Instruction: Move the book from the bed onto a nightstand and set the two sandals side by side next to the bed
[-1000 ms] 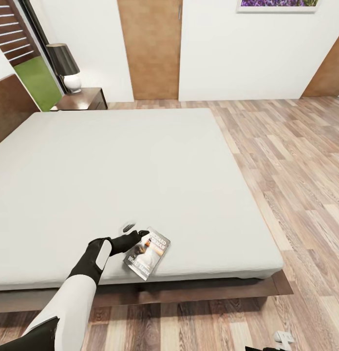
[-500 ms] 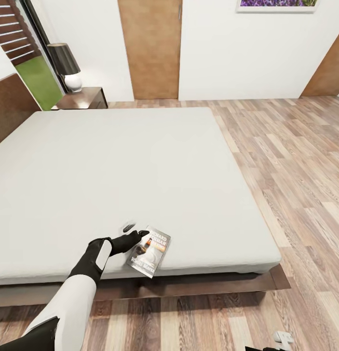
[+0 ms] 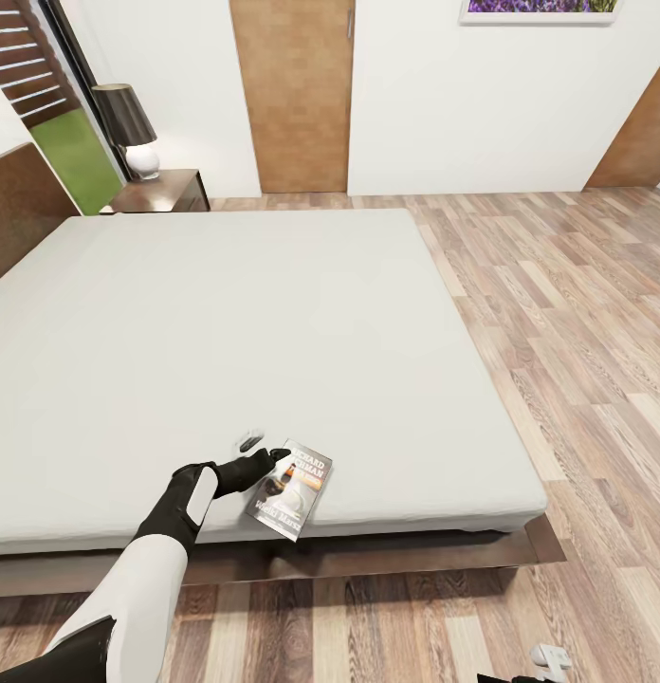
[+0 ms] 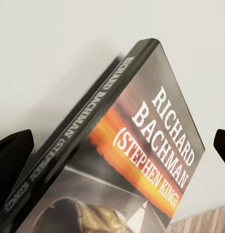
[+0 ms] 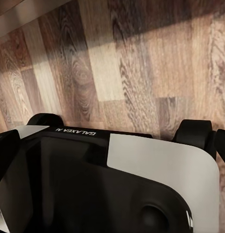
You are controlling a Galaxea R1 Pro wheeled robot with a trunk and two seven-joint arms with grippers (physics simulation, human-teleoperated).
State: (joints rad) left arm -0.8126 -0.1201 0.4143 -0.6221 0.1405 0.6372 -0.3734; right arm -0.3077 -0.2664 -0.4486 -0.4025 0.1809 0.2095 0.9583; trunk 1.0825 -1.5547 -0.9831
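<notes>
The book (image 3: 292,489), dark-covered with white "RICHARD BACHMAN" lettering and an orange strip, lies on the bed (image 3: 273,313) at its near edge, one corner jutting past the mattress. My left gripper (image 3: 262,450) is open at the book's far-left corner, one fingertip touching it. In the left wrist view the book (image 4: 141,160) lies between the two widely spread fingers (image 4: 13,160). My right gripper (image 5: 112,145) hangs low and open over the wood floor, above my own base. A nightstand (image 3: 164,190) stands at the bed's far left corner. The sandals are out of view.
A black-shaded lamp (image 3: 126,123) takes up part of the nightstand top. The dark headboard (image 3: 17,204) runs along the left. Tan doors (image 3: 292,95) sit in the white back wall. Bare plank floor (image 3: 577,332) spreads right of the bed.
The book has shifted and turned slightly at the bed edge beside my left fingers. The whole view has nudged a little; the left arm stays in place.
</notes>
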